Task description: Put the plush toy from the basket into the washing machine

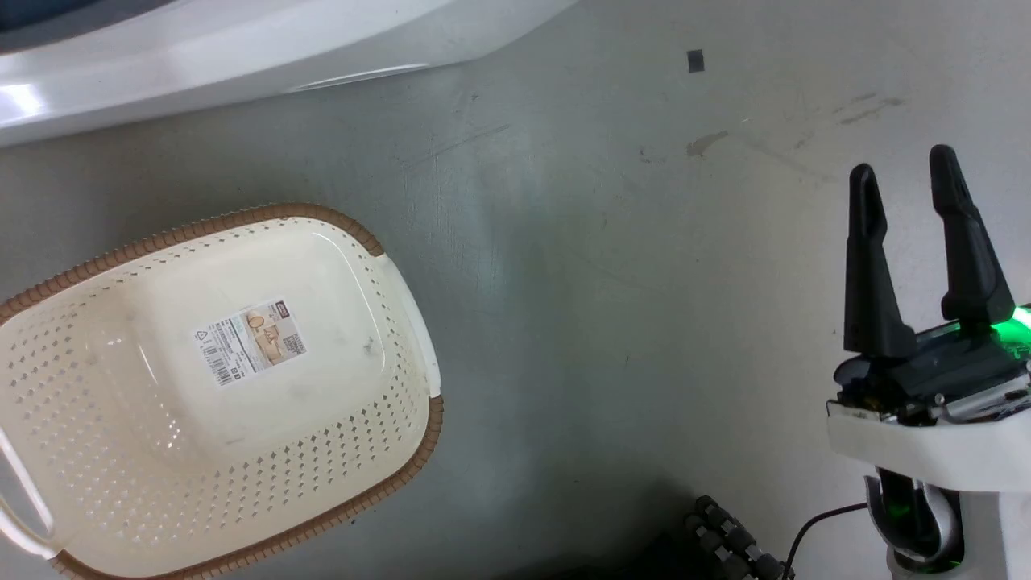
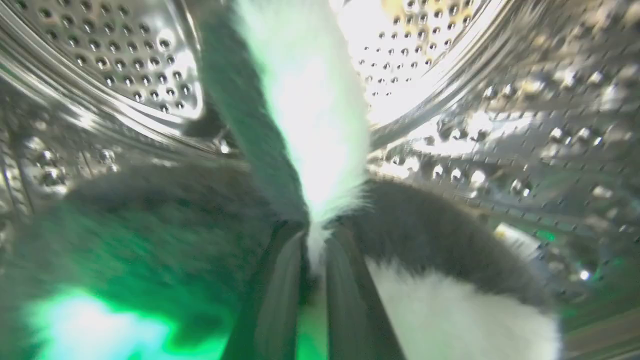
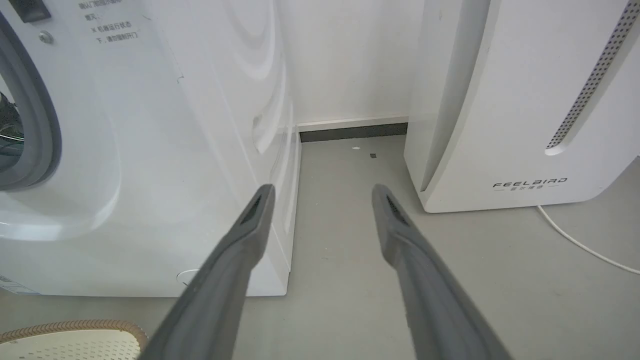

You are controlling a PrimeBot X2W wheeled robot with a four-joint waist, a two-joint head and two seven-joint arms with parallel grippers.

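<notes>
Lettering "FEELBIRD" [image 3: 530,183] stands in dark capitals low on the white slanted appliance [image 3: 480,100]. Small grey print [image 3: 107,25], too fine to read, sits high on the large white front-loading washing machine [image 3: 160,150] beside it. A paper label [image 1: 250,341] with a barcode, its words illegible, lies on the bottom of the cream-white perforated plastic basket [image 1: 387,451] with a brown woven-look rim. The right gripper [image 1: 902,165] hangs over the grey floor [image 1: 564,322], its two long dark fingers spread wide and touching nothing. The left gripper [image 2: 316,235] is inside the shiny perforated steel drum [image 2: 125,55], its fingers pressed almost together on a tuft of white fur of the fluffy black-and-white plush toy [image 2: 440,235], which bulges around both fingers within the drum.
</notes>
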